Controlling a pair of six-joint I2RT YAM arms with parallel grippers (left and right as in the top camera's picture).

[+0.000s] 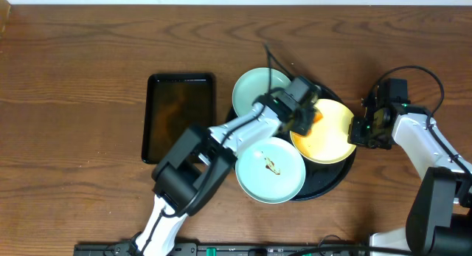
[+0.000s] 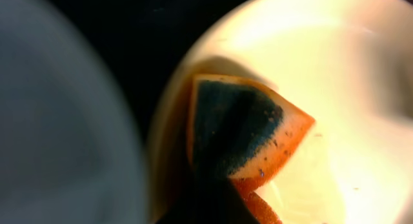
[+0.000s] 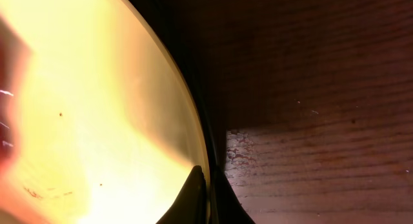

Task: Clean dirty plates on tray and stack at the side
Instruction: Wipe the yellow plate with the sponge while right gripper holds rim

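Dark brown wooden table (image 1: 81,57) is carrying everything, with a large round glossy black tray (image 1: 330,176) lying right of centre and a smaller dark rectangular tray (image 1: 181,117) lying near it on the left. Three small round plates are sitting on the black tray. A pale blue-white plate (image 1: 251,94) is lying at the far left. A second pale blue-white plate (image 1: 286,186) is lying at the near side, overhanging the tray's rim and showing a thin brown sauce streak (image 1: 271,166) in its middle. A pale yellow plate (image 1: 333,144) is lying on the right.

The left gripper (image 1: 304,120) is reaching over the pale yellow plate (image 2: 348,69) with its jaws clamped on an orange sponge (image 2: 239,130) that has a dark blue-green scouring face. The sponge is pressing against the plate's inner surface near its left edge.

The right gripper (image 1: 360,130) is holding the same plate at its right rim. In the right wrist view its jaws are squeezing together on that thin edge, with the tray's rim and the bare wood lying just beyond.
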